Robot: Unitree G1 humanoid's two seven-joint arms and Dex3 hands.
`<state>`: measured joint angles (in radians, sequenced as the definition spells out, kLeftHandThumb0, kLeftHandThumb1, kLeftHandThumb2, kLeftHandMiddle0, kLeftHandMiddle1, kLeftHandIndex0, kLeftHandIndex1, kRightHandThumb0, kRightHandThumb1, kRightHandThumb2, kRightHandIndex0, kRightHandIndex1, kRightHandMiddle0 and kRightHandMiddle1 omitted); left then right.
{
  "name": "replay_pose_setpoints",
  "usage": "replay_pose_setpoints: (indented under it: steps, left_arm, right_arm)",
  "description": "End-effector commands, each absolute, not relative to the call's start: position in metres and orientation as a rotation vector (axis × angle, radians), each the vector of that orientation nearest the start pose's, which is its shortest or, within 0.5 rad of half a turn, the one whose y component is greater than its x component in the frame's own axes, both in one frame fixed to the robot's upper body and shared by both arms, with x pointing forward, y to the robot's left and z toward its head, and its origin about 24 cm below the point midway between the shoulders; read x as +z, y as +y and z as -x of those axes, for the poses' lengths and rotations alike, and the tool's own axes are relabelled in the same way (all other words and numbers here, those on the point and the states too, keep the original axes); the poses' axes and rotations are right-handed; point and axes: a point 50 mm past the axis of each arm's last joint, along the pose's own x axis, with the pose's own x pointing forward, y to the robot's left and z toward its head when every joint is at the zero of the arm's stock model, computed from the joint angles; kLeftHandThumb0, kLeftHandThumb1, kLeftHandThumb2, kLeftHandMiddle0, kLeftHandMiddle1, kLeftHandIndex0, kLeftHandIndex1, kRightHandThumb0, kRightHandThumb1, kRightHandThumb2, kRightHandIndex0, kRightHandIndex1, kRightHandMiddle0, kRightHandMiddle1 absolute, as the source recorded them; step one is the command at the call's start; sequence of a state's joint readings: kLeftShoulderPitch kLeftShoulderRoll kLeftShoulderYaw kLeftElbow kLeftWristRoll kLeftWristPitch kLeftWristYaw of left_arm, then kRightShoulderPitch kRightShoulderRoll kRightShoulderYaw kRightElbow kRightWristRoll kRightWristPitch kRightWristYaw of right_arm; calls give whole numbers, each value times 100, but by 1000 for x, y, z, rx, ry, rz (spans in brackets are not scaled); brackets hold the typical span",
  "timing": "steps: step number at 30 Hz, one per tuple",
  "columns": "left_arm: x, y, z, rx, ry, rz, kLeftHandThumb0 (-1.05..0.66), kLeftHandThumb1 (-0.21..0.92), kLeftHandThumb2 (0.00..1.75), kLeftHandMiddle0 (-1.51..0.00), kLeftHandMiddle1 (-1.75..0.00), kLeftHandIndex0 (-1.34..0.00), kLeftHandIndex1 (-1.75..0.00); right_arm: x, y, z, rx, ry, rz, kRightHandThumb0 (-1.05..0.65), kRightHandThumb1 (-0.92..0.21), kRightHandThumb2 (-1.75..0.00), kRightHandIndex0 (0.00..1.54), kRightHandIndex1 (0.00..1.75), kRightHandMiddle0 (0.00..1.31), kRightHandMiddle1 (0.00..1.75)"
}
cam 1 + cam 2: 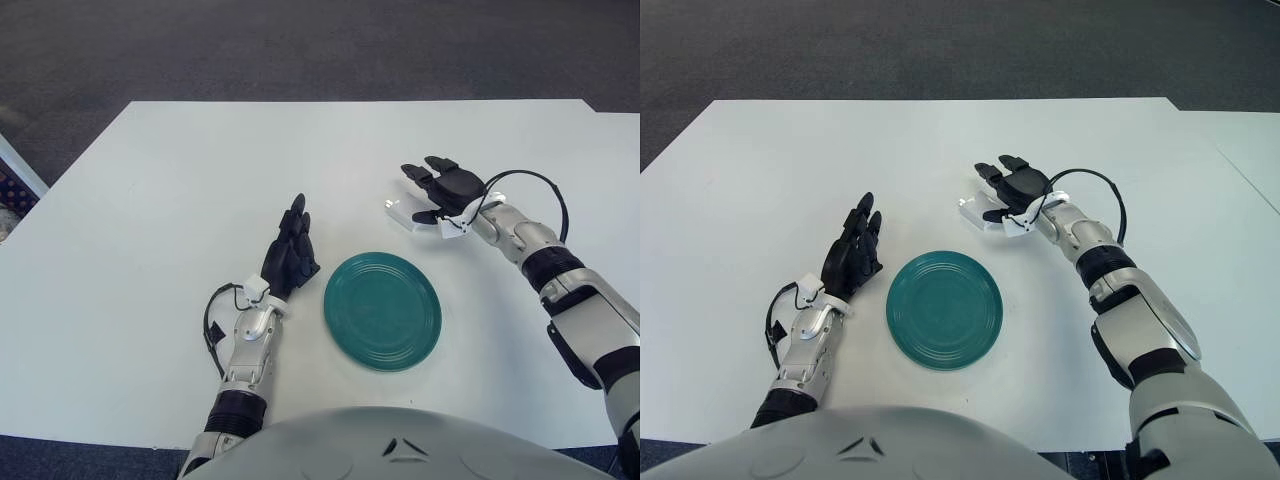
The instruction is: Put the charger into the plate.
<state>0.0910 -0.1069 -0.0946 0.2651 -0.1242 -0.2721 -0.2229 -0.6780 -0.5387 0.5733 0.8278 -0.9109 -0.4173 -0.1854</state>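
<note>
A small white charger (403,212) lies on the white table (180,190), just beyond the upper right rim of the teal plate (382,310). My right hand (425,192) hovers right over the charger's far side. Its fingers are spread above the charger and its thumb sits beside it, so the hand is open and not closed on it. The plate holds nothing. My left hand (291,255) shows to the left of the plate, fingers straight and open, pointing away from me.
A black cable (535,185) loops off my right wrist above the table. The table's far edge meets dark carpet (300,50). A light-coloured object (15,175) stands past the left table edge.
</note>
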Motion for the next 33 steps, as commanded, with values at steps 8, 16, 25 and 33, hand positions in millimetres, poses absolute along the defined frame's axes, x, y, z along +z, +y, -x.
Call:
replay_pose_setpoints:
  steps: [8, 16, 25, 33]
  left_arm:
    - [-24, 99, -211, -228, 135, 247, -82, 92, 97, 0, 0, 0, -5]
    - [-26, 97, -211, -247, 139, 260, -78, 92, 99, 0, 0, 0, -7]
    - [-25, 97, -210, -237, 121, 262, -81, 92, 100, 0, 0, 0, -7]
    - [-25, 98, -210, -254, 83, 247, -78, 92, 101, -1, 0, -1, -9]
  right_arm:
    - [54, -168, -337, 604, -328, 1596, -87, -92, -69, 3, 1, 0, 6]
    - [50, -168, -333, 653, -340, 1616, -89, -92, -73, 3, 0, 0, 1]
    - [46, -168, -329, 678, -355, 1610, -89, -92, -75, 3, 0, 0, 0]
    - [45, -167, -327, 692, -358, 1600, -88, -92, -77, 4, 1, 0, 0]
